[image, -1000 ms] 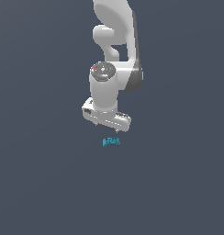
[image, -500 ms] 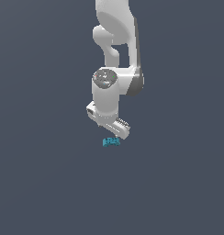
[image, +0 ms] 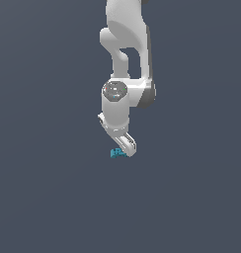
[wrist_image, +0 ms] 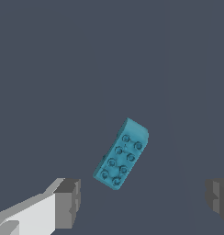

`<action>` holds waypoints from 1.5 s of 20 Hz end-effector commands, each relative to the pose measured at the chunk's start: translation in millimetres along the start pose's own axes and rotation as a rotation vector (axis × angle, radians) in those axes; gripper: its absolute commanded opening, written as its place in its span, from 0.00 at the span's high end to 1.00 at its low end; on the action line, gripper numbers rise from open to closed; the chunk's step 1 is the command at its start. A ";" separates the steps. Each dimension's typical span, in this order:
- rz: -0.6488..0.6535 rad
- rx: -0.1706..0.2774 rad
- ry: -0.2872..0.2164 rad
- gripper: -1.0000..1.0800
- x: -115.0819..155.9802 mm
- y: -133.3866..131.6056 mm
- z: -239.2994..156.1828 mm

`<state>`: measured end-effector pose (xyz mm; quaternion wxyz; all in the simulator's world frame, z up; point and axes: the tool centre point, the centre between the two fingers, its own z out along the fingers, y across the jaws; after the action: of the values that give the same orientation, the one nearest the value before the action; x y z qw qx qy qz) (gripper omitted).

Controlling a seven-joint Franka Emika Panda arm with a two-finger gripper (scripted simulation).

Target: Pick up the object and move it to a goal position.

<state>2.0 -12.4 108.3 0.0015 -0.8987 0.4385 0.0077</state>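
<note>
The object [wrist_image: 121, 155] is a small teal-blue studded block lying on the grey floor. In the wrist view it lies between and slightly beyond the two finger pads [wrist_image: 68, 203], touching neither. My gripper [wrist_image: 143, 199] is open and empty, its fingers wide apart. In the exterior view the white arm hangs from above and the gripper [image: 123, 143] sits low over the object [image: 115, 153], which shows partly at the gripper's lower edge, toward the exterior view's left.
Plain dark grey floor [image: 53, 197] all around. No other objects or markers show.
The wrist has turned about its vertical axis, so the gripper bar now looks narrower in the exterior view, and the gripper has come down closer to the object. The object has not moved.
</note>
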 end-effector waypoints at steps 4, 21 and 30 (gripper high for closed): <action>0.154 0.002 0.002 0.04 -1.0 -2.8 10.4; 0.511 0.007 0.012 0.04 -2.8 -8.1 33.9; 0.541 0.008 0.014 0.04 -3.1 -8.5 36.3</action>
<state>6.4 -4.3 72.3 -0.0001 -0.7489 0.6627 0.0002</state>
